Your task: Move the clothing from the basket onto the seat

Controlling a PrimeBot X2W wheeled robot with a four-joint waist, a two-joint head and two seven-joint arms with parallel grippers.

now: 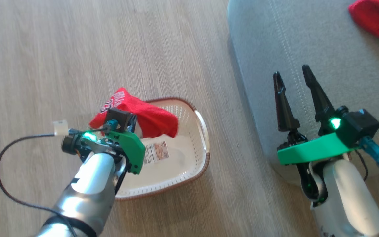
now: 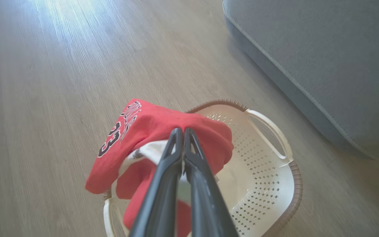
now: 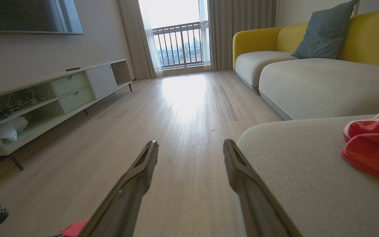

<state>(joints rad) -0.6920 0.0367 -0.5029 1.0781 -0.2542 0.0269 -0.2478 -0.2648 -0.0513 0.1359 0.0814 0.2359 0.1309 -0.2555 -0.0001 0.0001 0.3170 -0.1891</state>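
The left jaws are pinched tight on the red jersey (image 2: 150,125). Their dark fingers (image 2: 163,187) meet at the tips, with a fold of cloth caught there. The jersey hangs bunched around the tips. Its black-and-white lettering and the number 23 are turned to the left of the jaws, and a band of white trim shows just under them.

Below and just beyond the tips sits the basket (image 2: 268,171), cream with perforated walls and a brown rim, on the wooden floor (image 1: 44,49). The jersey's lower folds droop inside it, and one corner reaches out past the rim. A paper label (image 1: 156,152) lies on the basket's bottom, near the left jaws.

The right jaws stand wide apart with nothing between them, their fingers (image 1: 285,102) pointing along the rounded corner of the seat (image 1: 324,49). The seat is a broad grey-green cushion, and its pale stitched seam runs close by the tips.

A second red garment (image 1: 377,16) with white stripe trim lies crumpled on the seat. It is ahead of the right jaws and off to their right, well apart from them.

From the left jaws the seat is off to the right, apart from the basket, with a strip of bare floor between them.
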